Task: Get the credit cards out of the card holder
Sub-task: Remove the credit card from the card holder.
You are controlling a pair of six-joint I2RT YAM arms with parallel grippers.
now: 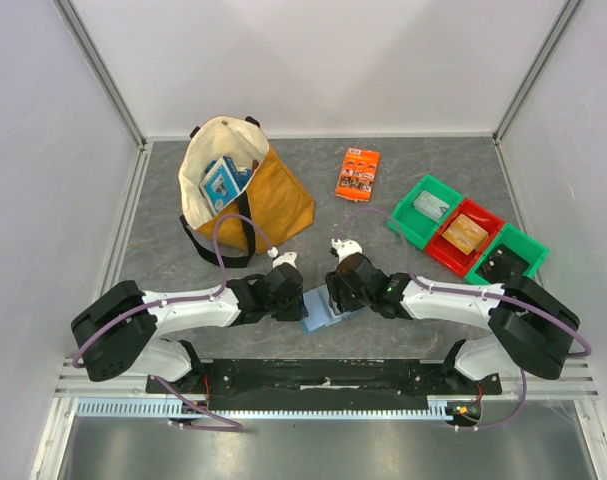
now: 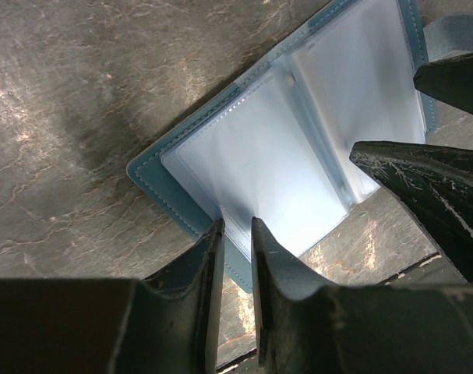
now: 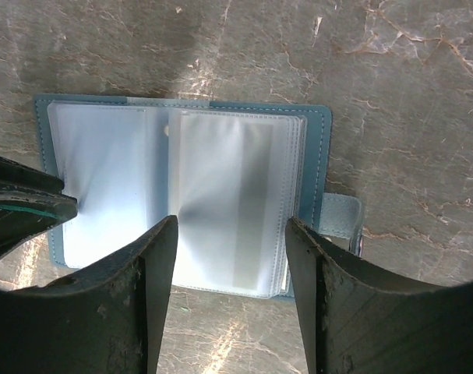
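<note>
The light-blue card holder lies open on the grey table between both grippers. Its clear sleeves face up, and its closing tab sticks out on the right. The credit cards are hidden; only a grey band shows through the right-hand sleeves. My left gripper has its tips on the holder's left edge. Its jaws stand a narrow gap apart, and whether they pinch a sleeve does not show. My right gripper hangs open over the right page with nothing between its fingers.
A cream and mustard tote bag with a blue-and-white box inside stands at the back left. An orange printed packet lies at the back centre. A row of green and red bins holding small items sits to the right.
</note>
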